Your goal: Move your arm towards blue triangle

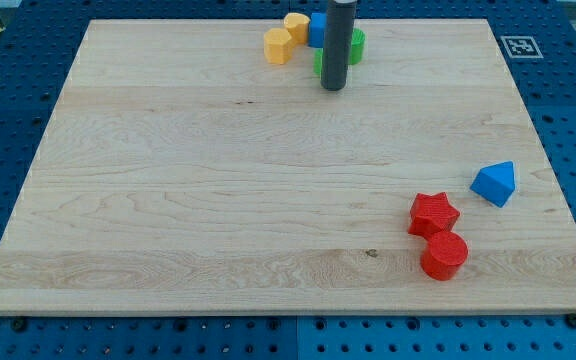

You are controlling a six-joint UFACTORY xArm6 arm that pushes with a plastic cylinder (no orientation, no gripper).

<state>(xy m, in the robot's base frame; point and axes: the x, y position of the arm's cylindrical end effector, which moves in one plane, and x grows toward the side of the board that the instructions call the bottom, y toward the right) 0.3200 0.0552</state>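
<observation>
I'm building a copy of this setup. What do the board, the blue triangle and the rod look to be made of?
Board: pale wood, matte, with visible grain and plank seams. Blue triangle: probably plastic, uniformly coloured with a slight sheen. Rod, ending in my tip by the top blocks: dark and smooth, metal or plastic; I cannot tell which.

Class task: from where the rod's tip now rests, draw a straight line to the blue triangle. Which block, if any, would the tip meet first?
My tip sits by the green block at the view's top. The line to the blue triangle looks free; the red star lies just below it.
</observation>
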